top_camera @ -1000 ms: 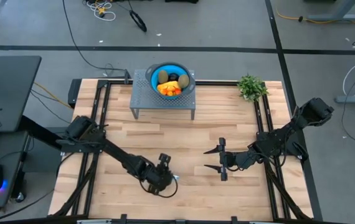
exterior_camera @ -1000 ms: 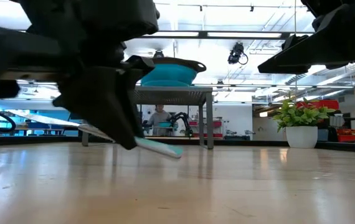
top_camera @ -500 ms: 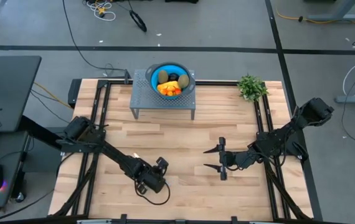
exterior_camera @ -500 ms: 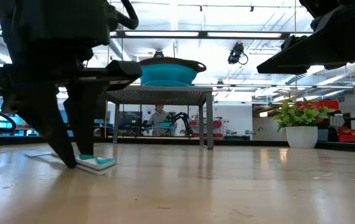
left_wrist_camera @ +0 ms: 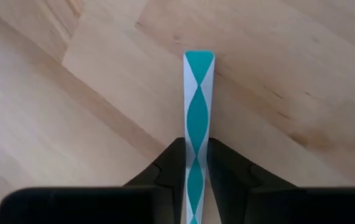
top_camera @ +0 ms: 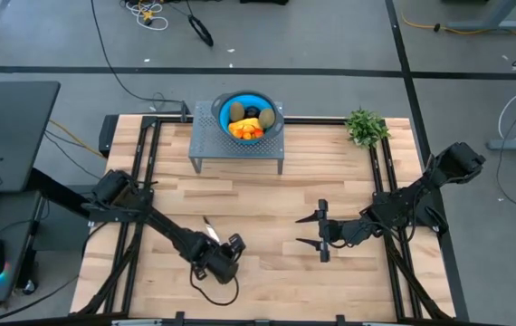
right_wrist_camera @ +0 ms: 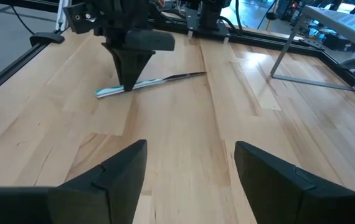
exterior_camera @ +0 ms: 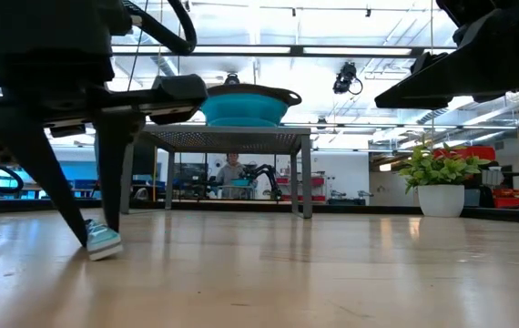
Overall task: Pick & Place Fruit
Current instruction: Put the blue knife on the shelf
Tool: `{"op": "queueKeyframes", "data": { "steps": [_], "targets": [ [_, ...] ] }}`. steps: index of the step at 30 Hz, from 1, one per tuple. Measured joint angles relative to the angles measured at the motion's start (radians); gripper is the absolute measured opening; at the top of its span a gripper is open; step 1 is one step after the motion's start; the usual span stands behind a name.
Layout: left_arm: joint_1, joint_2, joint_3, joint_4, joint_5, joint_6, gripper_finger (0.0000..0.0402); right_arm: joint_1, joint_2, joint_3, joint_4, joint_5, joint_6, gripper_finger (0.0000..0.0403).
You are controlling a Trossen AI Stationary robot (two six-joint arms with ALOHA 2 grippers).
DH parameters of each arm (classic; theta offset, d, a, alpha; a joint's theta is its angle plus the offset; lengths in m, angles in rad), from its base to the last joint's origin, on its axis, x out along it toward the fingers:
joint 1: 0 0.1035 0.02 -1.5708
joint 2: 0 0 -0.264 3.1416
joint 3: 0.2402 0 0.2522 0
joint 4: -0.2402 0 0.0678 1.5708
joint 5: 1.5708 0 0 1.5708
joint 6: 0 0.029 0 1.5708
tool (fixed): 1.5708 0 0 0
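The left gripper (left_wrist_camera: 195, 163) is down at the wooden table (top_camera: 267, 204), its two dark fingers (left_wrist_camera: 169, 163) closed against the sides of the teal-and-white handle of a silver knife (right_wrist_camera: 147, 83). Only the left wrist view shows that pinch close up, the handle running straight out between the fingertips over the pale boards. The right wrist view gives what that one cannot: the whole knife lying flat on the table, thin blade pointing away from the gripper, handle end under the fingers. The low view shows the teal handle end resting on the tabletop under the fingertips.

The right gripper (top_camera: 318, 231) hovers over the right half of the table, well apart from the knife, its fingers spread wide with nothing between them.

The fruit (top_camera: 247, 122), a pile of small toy pieces, sits in a blue round bowl (top_camera: 228, 104) on a grey perforated metal stand (top_camera: 205, 140) at the far edge of the table. From above, a yellow-orange piece, brownish-green ovals, a dark ball and small orange bits can be told apart; from table height only the bowl's outside shows. A green leafy plant in a white pot (exterior_camera: 441, 182) stands at the far right corner.
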Motion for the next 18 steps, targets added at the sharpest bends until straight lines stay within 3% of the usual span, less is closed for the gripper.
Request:
{"op": "queueKeyframes", "data": {
  "steps": [13, 18],
  "targets": [
    [-0.03, -0.003, -0.003, 0.006, -0.089, -0.177, 0.0085, 0.0, 0.0, 0.0, 0.0, 0.0, 0.0, 0.0254],
    [-0.031, -0.037, -0.009, -0.002, -0.128, -0.228, 0.0124, 0.0, 0.0, 0.0, 0.0, -0.001, 0.0, 0.0254]
  ]
}}
